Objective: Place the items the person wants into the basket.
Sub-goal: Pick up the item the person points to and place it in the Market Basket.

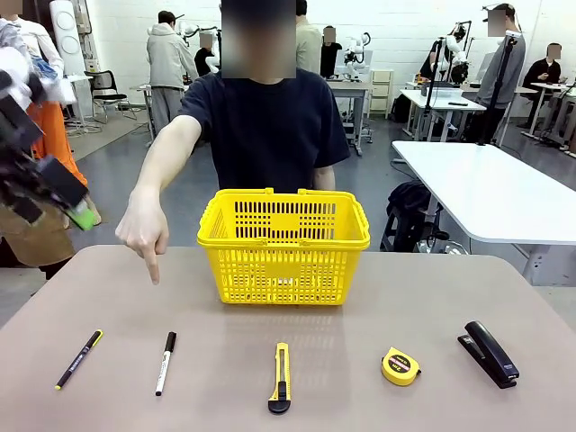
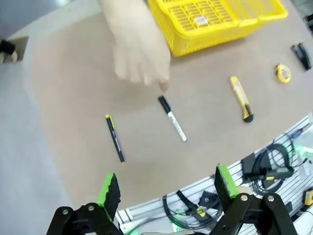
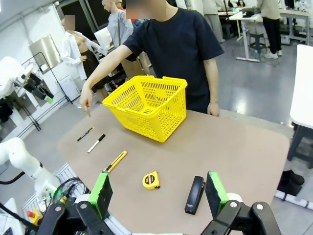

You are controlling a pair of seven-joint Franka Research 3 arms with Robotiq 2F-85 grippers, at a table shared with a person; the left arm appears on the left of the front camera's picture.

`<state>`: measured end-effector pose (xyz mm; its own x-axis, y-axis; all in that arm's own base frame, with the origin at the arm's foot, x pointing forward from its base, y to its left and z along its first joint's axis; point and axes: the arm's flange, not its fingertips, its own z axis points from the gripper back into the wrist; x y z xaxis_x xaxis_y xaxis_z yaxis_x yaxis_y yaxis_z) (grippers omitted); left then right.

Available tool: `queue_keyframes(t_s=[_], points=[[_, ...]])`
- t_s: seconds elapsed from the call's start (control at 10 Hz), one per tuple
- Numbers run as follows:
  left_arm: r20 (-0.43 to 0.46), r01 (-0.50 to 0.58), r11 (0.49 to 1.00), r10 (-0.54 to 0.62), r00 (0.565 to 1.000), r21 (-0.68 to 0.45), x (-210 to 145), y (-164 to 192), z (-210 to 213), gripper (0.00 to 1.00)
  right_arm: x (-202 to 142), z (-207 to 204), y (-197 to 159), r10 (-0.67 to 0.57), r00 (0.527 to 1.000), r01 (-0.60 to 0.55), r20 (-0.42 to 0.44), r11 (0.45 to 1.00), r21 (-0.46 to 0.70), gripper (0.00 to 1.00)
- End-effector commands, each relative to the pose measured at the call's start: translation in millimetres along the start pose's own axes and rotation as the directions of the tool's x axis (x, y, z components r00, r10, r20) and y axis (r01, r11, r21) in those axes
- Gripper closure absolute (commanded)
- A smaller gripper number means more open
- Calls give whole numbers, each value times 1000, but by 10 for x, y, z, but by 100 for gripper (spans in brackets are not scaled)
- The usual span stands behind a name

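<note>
Marker [image 1: 166, 363], lower left, is what the person's hand [image 1: 142, 229] points out as wanted. My left pincer [image 2: 166, 188] and right pincer [image 3: 159, 188] hang apart, empty.

Person [image 1: 270, 135]: plain dark navy T-shirt, round neck, short sleeves, forearms bare.
Left gripper [image 2: 166, 188]: black angular link fingers with round pivot pins; bright green pads [image 2: 108, 188] (inner faces black and rough-looking).
Right gripper [image 3: 159, 192]: same black linkage and pins, wedge-shaped green pads.
Left arm [image 3: 17, 152]: white, smooth, rounded links; a black cable by its base.
</note>
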<state>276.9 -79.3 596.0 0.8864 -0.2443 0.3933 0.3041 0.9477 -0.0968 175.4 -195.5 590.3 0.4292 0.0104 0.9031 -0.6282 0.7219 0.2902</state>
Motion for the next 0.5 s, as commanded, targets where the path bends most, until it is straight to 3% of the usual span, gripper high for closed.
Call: queue_keyframes(t_s=[0.0, 0.2, 0.4], points=[[0, -78, 989, 79, 997, 126, -39, -206, -280, 0, 7, -20, -18, 3, 1000, -3, 12, 1000, 4, 0], [12, -88, 975, 88, 996, 204, -124, -301, -525, 0, 7, -20, -18, 3, 1000, -3, 12, 1000, 4, 0], [-7, -67, 986, 69, 998, 150, -80, -275, -438, 0, 7, -20, -18, 3, 1000, -3, 12, 1000, 4, 0]])
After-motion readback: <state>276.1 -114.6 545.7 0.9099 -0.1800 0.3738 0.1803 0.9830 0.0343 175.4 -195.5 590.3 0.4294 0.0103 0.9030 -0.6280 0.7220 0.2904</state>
